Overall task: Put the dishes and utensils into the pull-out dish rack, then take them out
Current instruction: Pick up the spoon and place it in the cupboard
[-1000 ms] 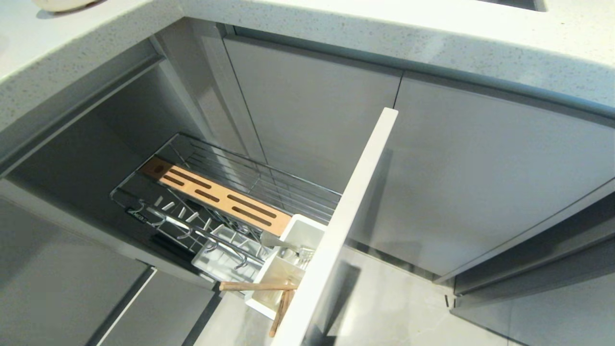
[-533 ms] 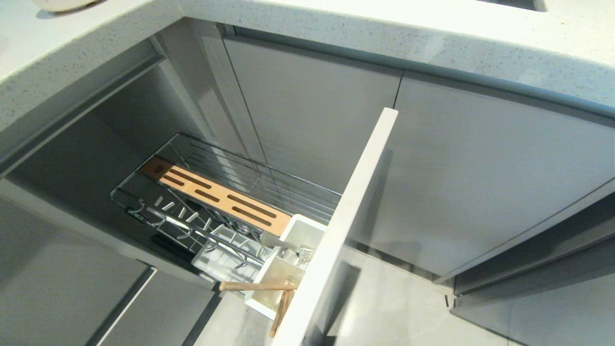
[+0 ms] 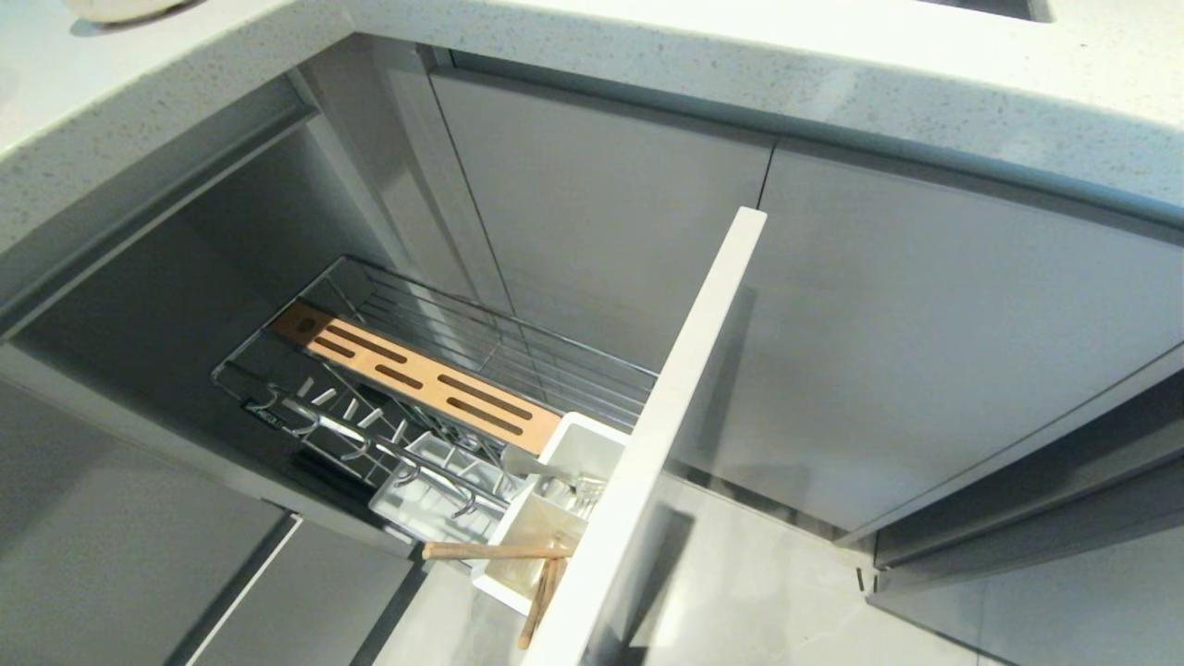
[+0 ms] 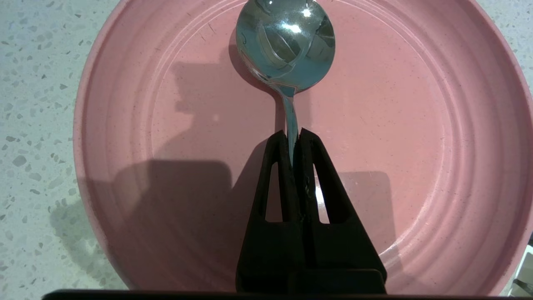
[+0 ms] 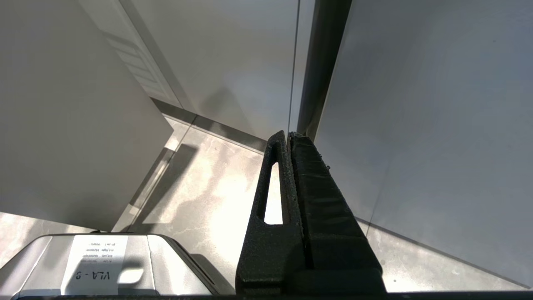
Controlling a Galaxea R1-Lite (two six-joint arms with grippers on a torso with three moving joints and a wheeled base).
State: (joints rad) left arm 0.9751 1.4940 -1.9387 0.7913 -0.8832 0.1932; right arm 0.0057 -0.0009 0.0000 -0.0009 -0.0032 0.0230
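In the left wrist view my left gripper (image 4: 292,134) is shut on the thin handle of the grey metal spoon (image 4: 285,46). The spoon's bowl is over the salmon-pink plate (image 4: 416,125), which lies on the speckled countertop (image 4: 33,104). The head view shows the pull-out dish rack (image 3: 518,342) drawn out, with its orange-brown wooden strip (image 3: 416,379) and white caddy (image 3: 532,527). The light-wood chopsticks (image 3: 490,551) lean out of the caddy. My right gripper (image 5: 288,134) is shut on nothing, low beside grey cabinet doors. Neither arm is in the head view.
The rack's tall pale front panel (image 3: 684,388) stands out from the cabinet row. Grey cabinet doors (image 3: 925,351) flank it under the speckled counter (image 3: 647,37). A whitish rounded thing (image 3: 120,7) is cut off at the counter's far left. Pale tiled floor (image 3: 758,592) lies below.
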